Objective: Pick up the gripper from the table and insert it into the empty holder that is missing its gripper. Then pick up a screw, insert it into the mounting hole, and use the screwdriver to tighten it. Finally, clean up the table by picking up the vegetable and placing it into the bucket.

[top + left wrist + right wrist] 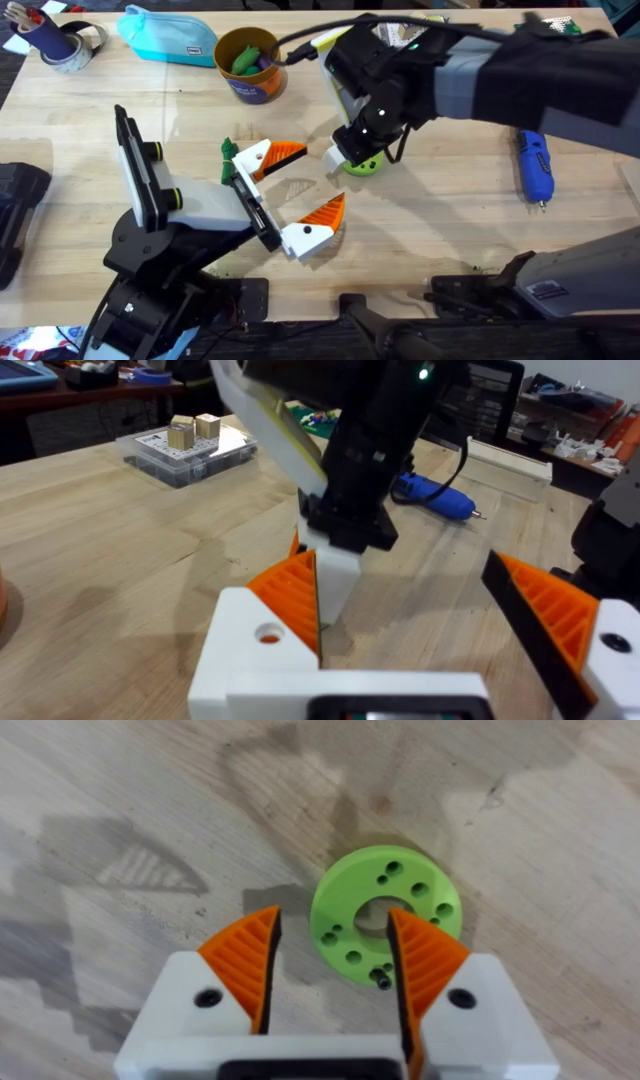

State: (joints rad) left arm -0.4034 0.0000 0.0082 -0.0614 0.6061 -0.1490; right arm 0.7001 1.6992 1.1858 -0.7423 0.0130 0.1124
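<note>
1. Hovering over the middle of the wooden table [450, 210], the right arm's gripper [348, 152] points down at a flat lime-green ring-shaped part with small holes [385, 915]. Its white fingers with orange ribbed pads [245, 960] stand apart, released; one pad overlaps the part's rim, the other is clear of it on bare wood. Contact with the part cannot be told.
2. Left arm's gripper [290, 195] sits at the near left, jaws spread wide and empty, both orange-tipped white fingers [318, 225] pointing right toward the part.
3. From the left wrist camera, the right gripper [335, 560] stands upright just beyond the left gripper's [420, 605] own orange pads [290, 595].
4. Blue pen-shaped electric screwdriver [533, 165] lies flat at the far right of the table, thin metal bit toward the near edge, well apart from both grippers.
5. Small round mustard-yellow bucket with a dark blue label [250, 65] stands at the far centre-left, upright; green and purple items lie inside it.
6. Light-blue zip pouch [168, 38] lies just left of the bucket, touching or nearly so.
7. A small dark green piece [229, 150] lies beside the left gripper's far finger.
</note>
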